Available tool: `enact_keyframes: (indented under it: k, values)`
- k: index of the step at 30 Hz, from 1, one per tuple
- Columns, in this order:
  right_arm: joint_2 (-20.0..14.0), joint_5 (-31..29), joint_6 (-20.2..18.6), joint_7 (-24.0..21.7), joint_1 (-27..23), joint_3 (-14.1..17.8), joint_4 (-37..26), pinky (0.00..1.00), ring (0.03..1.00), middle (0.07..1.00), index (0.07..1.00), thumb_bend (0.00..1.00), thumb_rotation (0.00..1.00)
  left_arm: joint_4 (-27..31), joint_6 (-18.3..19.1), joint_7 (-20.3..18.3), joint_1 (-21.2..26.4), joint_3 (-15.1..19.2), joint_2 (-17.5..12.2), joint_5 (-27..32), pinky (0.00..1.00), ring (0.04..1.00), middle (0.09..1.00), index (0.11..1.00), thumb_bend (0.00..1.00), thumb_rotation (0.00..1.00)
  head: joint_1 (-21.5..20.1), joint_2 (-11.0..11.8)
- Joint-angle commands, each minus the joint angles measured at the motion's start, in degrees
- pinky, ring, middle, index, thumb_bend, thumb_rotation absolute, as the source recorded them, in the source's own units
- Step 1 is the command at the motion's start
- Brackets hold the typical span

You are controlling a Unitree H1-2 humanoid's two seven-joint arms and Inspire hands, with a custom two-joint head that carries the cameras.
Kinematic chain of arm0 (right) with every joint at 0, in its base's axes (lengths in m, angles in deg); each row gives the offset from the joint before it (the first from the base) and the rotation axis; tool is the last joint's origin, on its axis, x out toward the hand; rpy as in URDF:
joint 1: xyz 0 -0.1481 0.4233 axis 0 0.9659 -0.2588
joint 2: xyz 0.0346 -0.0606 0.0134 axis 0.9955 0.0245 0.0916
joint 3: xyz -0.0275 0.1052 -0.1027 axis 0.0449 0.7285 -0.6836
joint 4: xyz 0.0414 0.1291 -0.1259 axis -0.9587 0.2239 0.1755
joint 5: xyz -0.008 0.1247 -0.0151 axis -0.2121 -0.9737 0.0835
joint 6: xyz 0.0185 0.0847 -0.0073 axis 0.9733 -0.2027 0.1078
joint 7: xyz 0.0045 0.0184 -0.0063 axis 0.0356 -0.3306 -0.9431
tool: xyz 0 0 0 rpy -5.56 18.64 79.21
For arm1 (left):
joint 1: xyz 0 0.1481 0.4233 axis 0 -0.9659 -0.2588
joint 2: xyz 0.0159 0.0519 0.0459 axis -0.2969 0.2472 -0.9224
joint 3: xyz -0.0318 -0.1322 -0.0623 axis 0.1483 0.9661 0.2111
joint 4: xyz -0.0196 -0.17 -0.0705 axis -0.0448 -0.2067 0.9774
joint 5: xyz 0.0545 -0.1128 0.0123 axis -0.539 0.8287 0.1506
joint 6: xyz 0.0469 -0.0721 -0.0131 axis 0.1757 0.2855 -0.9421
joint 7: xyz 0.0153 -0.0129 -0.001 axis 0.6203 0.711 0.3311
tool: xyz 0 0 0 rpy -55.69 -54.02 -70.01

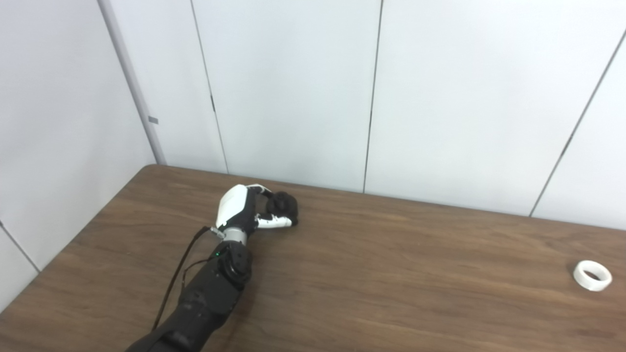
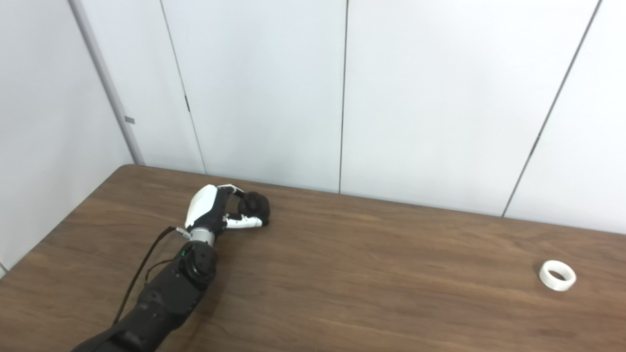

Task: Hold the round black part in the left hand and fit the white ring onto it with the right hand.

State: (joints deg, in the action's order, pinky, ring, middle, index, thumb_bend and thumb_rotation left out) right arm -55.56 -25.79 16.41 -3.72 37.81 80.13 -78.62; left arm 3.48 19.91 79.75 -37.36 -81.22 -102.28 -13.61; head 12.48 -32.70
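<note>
Left robot hand [image 1: 244, 208] grips the round black part [image 1: 283, 206] near the table's [image 1: 391, 274] far-left corner — white ring [image 1: 592, 275] lies at the right edge.

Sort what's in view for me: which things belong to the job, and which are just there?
Job:
- black part, with the left hand closed around it, low at the table
- white ring, lying flat, far right, untouched

Just there:
- nothing loose; only the table and wall panels

Right hand not in view.

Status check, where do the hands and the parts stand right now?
Left hand fingers closed around round black part, low at the table. Right hand not in view. White ring lies alone, far right, untouched. Nothing between them.
</note>
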Motion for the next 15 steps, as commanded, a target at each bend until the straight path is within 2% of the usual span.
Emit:
enact_keyframes:
  k: [1, 6, 11, 15]
  values:
    - [0.61, 0.21, 0.75, 1.24, -0.43, 0.2, -2.14, 0.89, 0.942, 0.919, 0.901, 0.83, 0.89, 2.29, 1.42, -4.98, -0.35, -1.71, -0.6, -1.08, 0.98, 0.939, 0.863, 0.482, 0.52, 0.05, -0.75, -0.47]
    - [0.98, -0.16, 0.67, 1.18, -1.3, 0.1, -2.56, 0.88, 0.919, 0.906, 0.895, 0.83, 0.88, 8.63, 3.02, -11.82, -2.48, -4.74, -1.23, -1.46, 1.0, 0.961, 0.88, 0.481, 0.52, 0.05, -1.8, -1.11]
    - [1.49, 0.02, 0.02, 1.5, -1.77, 0.03, -3.11, 0.87, 0.906, 0.896, 0.89, 0.85, 0.87, 15.26, 3.04, -17.54, -4.64, -6.96, -1.43, -1.67, 1.0, 0.974, 0.889, 0.479, 0.52, 0.05, -3.42, -2.03]
    - [2.04, -0.17, -1.13, 2.03, -2.48, -0.13, -4.01, 0.87, 0.902, 0.898, 0.891, 0.82, 0.86, 22.37, 0.58, -22.02, -7.21, -9.54, -1.44, -1.64, 1.0, 0.967, 0.893, 0.478, 0.52, 0.05, -5.38, -3.05]
